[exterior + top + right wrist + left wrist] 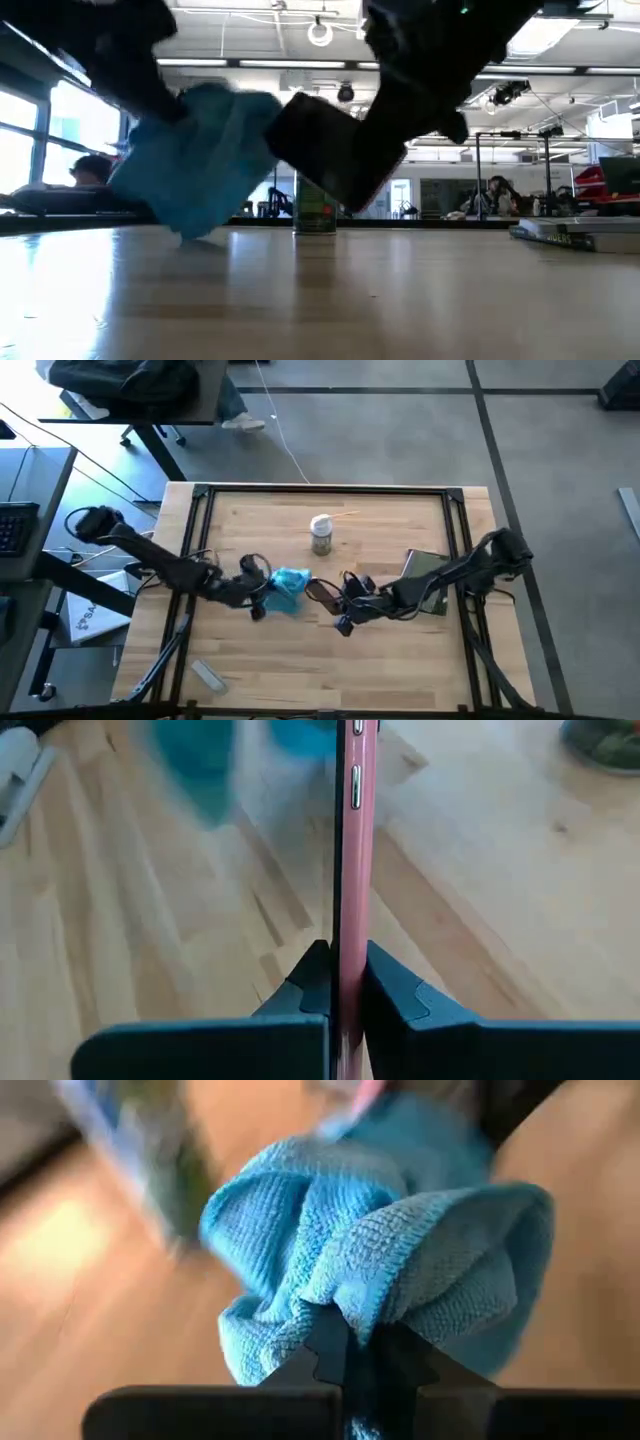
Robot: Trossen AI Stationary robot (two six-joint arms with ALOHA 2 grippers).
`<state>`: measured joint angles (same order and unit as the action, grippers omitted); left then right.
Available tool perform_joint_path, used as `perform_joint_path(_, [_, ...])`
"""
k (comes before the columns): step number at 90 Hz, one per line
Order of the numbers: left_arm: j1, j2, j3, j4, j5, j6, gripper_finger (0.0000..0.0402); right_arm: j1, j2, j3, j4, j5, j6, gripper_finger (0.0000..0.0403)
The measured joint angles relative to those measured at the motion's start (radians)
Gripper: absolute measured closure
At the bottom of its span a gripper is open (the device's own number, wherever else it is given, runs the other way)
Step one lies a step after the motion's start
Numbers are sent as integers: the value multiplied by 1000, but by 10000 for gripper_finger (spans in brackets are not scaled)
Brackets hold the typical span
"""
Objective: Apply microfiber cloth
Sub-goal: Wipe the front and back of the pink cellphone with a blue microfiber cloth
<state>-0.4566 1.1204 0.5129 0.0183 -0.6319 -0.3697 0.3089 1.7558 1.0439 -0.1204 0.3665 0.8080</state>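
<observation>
Jaws on both sides are clamped: left gripper (350, 1350) pinches the soft light-blue microfiber cloth (288, 589) mid-table, touching the thin pink-edged phone (352, 850) gripped edge-on by the right gripper (345, 975).

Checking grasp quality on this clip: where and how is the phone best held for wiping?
By its flat faces near one end, as the right gripper does now: fingers shut across the phone edge-on, coming from the right. That leaves the rest of the flat faces free for the microfiber cloth, bunched in the left gripper.
</observation>
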Motion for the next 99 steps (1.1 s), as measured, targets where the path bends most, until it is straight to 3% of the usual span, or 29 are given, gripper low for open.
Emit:
perform_joint_path(21, [-18, 79, 2, 251, -95, 119, 401, -76, 38, 0, 300, -55, -76, 402])
perform_joint_path(36, [31, 168, 2, 405, -171, 191, 401, -101, 39, 0, 365, -79, -108, 402])
perform_joint_path(45, [57, 216, 2, 527, -158, 249, 401, -106, 39, 0, 363, -82, -105, 402])
perform_joint_path(55, [71, 262, 7, 628, -45, 320, 401, -104, 39, 0, 370, -100, -100, 402])
perform_joint_path(63, [71, 300, 31, 629, 24, 329, 401, -103, 39, 0, 380, -108, -101, 402])
perform_joint_path(74, [53, 339, 49, 595, 28, 328, 401, -103, 39, 0, 383, -111, -101, 402])
perform_joint_path(84, [18, 343, 50, 522, -52, 312, 401, -103, 40, 0, 384, -120, -93, 402])
perform_joint_path(99, [-59, 316, 50, 403, -273, 314, 401, -105, 40, 0, 387, -134, -90, 402])
